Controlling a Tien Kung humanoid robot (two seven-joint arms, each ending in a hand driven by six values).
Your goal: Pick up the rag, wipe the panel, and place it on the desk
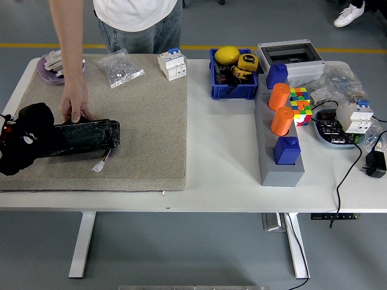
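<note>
The black glossy panel (84,134) lies on the beige mat (139,121) at the table's left. A white connector on a red wire (100,164) sticks out below it. My left hand (25,138), a black mass with small white marks, covers the panel's left end. I cannot pick out a rag apart from the hand. A person at the far side rests a hand (75,106) on the panel's upper edge. My right arm is out of the picture.
On the mat's far edge are a purple dish (49,70), a bag of small parts (120,67) and a white breaker (172,64). To the right stand a blue bin (231,75), a grey rack with orange and blue pieces (280,145), a colour cube (300,104) and cables.
</note>
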